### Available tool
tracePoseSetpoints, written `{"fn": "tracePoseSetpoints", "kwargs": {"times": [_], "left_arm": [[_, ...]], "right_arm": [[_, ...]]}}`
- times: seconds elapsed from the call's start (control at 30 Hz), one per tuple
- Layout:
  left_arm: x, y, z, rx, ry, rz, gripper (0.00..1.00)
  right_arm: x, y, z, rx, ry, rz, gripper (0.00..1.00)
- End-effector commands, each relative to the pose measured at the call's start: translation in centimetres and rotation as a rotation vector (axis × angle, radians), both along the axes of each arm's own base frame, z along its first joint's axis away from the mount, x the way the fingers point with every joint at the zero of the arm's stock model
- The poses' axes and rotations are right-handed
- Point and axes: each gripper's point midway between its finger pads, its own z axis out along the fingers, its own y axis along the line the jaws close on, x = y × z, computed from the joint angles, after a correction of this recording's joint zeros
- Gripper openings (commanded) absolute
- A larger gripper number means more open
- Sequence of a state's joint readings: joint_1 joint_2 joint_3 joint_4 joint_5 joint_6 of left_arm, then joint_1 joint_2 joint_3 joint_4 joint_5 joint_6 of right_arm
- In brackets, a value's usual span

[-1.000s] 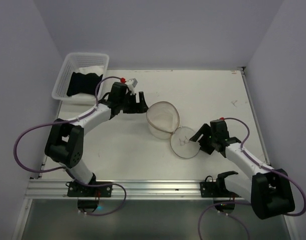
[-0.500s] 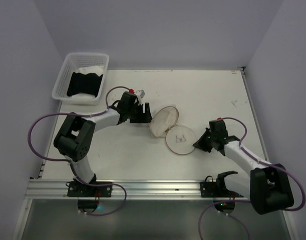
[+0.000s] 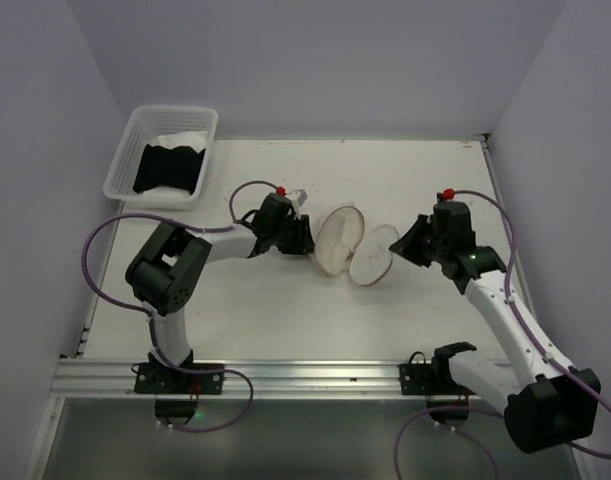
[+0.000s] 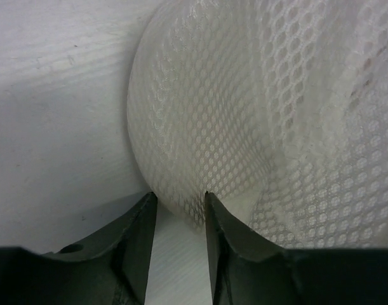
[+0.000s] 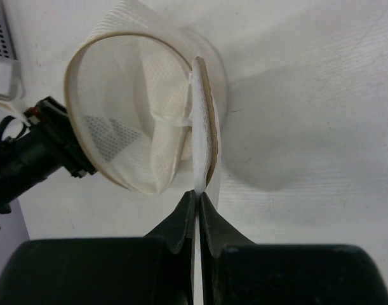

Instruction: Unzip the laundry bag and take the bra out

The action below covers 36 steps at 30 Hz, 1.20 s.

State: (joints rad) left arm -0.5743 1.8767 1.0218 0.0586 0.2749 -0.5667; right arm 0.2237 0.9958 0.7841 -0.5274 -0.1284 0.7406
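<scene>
Flanking the laundry bag (image 3: 335,240), left jaws close on its mesh, right jaws clamp its lid.

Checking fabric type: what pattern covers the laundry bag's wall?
White honeycomb mesh on the laundry bag, clearest in the left wrist view.

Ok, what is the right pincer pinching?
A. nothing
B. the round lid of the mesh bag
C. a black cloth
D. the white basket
B: in the right wrist view the right pincer is shut on the thin edge of the round lid of the laundry bag; the basket sits far off at the back left.
</scene>
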Motion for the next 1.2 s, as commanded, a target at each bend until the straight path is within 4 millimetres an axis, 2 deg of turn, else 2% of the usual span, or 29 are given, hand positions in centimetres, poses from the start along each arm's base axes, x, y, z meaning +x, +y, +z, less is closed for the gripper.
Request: {"fn": "tracePoseSetpoints", "kwargs": {"times": [0.0, 0.1, 0.13, 0.23, 0.43, 0.47, 0.5, 0.57, 0.73, 1.0, 1.13, 1.17], "left_arm": [[-0.9, -1.6, -0.6, -0.009, 0.022, -0.016, 0.37], [-2.1, -3.0, -0.5, -0.034, 0.034, -0.049, 0.32], [-2.4, -3.4, -0.6, -0.036, 0.038, -0.058, 0.32], [-3.1, -4.4, -0.4, -0.046, 0.039, -0.078, 0.29], [-3.9, -4.6, 0.2, -0.065, 0.03, -0.083, 0.25], [-3.9, -4.6, 0.3, -0.069, 0.031, -0.079, 0.25], [-4.2, -4.5, 0.1, -0.071, 0.036, -0.077, 0.25], [-4.3, -4.4, 0.4, -0.083, 0.033, -0.071, 0.25], [-5.2, -3.4, -0.2, -0.071, 0.043, -0.048, 0.25], [-6.1, -1.6, -1.5, -0.034, 0.084, 0.022, 0.26], [-6.2, -0.1, -1.6, -0.016, 0.095, 0.086, 0.32], [-6.2, 0.3, -1.6, -0.014, 0.1, 0.104, 0.33]], "right_arm": [[0.2, 1.6, 3.7, 0.012, -0.046, 0.097, 0.0], [1.3, 3.9, 5.7, 0.069, -0.075, 0.185, 0.04], [1.4, 5.2, 5.4, 0.083, -0.058, 0.228, 0.05], [2.2, 8.2, 6.3, 0.101, -0.088, 0.31, 0.06], [4.3, 13.1, 3.6, 0.119, -0.015, 0.407, 0.13], [4.7, 13.7, 2.6, 0.122, 0.006, 0.417, 0.16], [4.9, 14.4, 2.6, 0.147, -0.004, 0.435, 0.2], [5.3, 15.0, 1.8, 0.17, 0.002, 0.446, 0.26], [6.5, 16.3, -0.3, 0.221, -0.028, 0.453, 0.27], [7.4, 17.8, -1.1, 0.309, -0.095, 0.478, 0.33], [7.6, 18.0, -2.2, 0.314, -0.096, 0.482, 0.42], [7.5, 18.0, -3.1, 0.313, -0.077, 0.477, 0.45]]}}
